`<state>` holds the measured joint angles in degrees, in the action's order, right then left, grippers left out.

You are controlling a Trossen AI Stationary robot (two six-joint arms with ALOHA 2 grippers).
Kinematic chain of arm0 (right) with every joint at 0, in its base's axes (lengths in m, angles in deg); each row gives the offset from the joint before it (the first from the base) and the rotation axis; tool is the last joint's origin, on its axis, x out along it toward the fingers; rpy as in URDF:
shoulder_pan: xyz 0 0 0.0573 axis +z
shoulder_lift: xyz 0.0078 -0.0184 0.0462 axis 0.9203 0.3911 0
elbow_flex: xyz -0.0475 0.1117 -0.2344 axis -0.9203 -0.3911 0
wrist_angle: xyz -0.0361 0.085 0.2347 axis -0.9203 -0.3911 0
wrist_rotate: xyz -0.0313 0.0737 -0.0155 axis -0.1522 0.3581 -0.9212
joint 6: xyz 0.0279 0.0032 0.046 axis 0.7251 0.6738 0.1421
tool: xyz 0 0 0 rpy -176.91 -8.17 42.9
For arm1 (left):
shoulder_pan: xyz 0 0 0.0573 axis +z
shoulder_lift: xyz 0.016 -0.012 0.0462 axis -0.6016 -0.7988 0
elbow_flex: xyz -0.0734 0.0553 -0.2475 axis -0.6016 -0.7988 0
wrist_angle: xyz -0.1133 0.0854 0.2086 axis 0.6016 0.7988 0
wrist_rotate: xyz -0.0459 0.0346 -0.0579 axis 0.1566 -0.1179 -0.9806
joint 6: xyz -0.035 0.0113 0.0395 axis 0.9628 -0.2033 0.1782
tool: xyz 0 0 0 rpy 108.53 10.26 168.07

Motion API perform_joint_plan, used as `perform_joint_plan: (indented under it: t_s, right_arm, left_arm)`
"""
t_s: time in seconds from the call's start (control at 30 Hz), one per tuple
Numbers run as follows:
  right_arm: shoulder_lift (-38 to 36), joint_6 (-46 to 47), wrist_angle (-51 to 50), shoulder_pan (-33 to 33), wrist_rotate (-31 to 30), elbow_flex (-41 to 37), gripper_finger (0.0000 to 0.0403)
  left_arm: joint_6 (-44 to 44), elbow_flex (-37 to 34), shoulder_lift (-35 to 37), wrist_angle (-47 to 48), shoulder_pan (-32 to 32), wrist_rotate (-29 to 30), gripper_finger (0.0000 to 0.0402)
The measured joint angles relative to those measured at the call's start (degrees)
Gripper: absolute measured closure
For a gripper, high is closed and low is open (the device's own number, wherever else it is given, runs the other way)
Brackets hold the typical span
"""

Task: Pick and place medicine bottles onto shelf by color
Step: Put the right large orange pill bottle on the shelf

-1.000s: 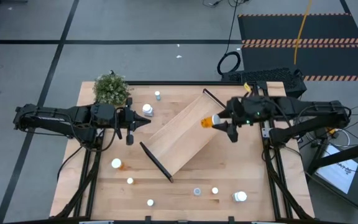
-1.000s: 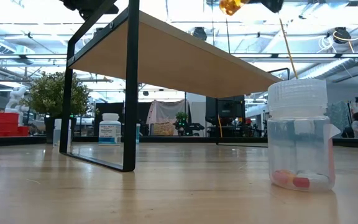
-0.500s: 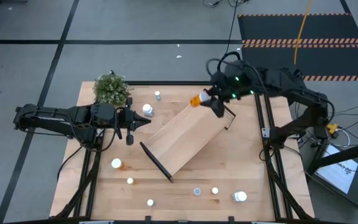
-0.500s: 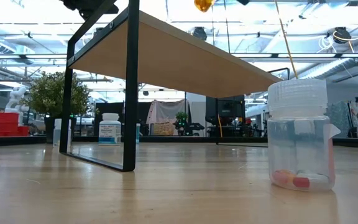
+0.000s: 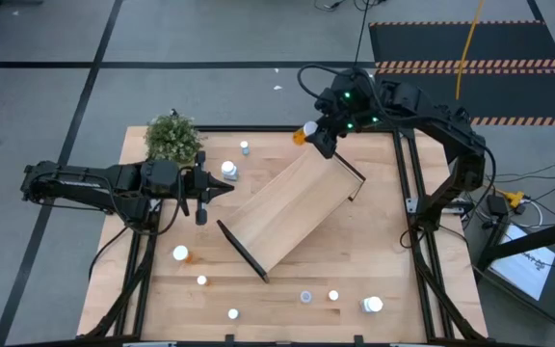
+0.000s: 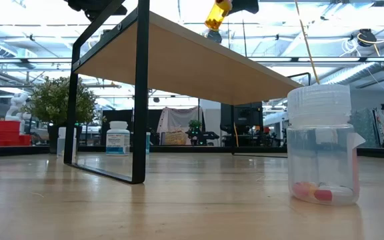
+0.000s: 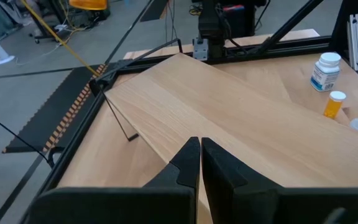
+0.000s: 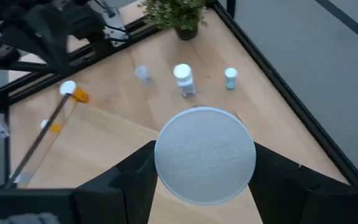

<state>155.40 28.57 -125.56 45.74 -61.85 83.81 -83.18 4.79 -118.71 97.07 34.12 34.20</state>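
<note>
While the right gripper (image 5: 322, 135) clamps the orange bottle (image 5: 303, 131) above the shelf's (image 5: 287, 207) far end, it looks light, rigid, slick; gripping mid-body seems best. The left gripper (image 5: 203, 189), fingers closed, empty, waits beside the shelf.

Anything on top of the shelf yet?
No bottle rests on the shelf; its top is bare in the high view. The right gripper holds an orange bottle above its far end. The tabletop beneath the board is hidden from above.
</note>
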Motion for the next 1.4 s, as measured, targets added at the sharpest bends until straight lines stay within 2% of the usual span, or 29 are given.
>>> perform_joint_plan:
  t_s: [0.23,0.47,0.97,1.4]
  right_arm:
    - [0.0,-0.5,-3.1,-0.6,-7.7,0.0,0.0188]
    - [2.1,-0.4,-5.1,-0.6,-9.8,0.0,0.0188]
    - [11.7,-0.8,-9.6,-0.5,-9.9,0.0,0.0188]
    - [12.2,-0.9,-11.4,-0.5,-9.9,-0.7,0.0188]
  left_arm:
    - [-0.1,0.0,0.0,0.0,0.0,0.0,0.0382]
    - [-0.3,0.0,0.0,0.0,0.0,0.0,0.0382]
    - [-0.3,0.0,0.0,0.3,0.0,0.0,0.0382]
    - [-0.3,0.0,0.0,0.3,0.0,0.0,0.0382]
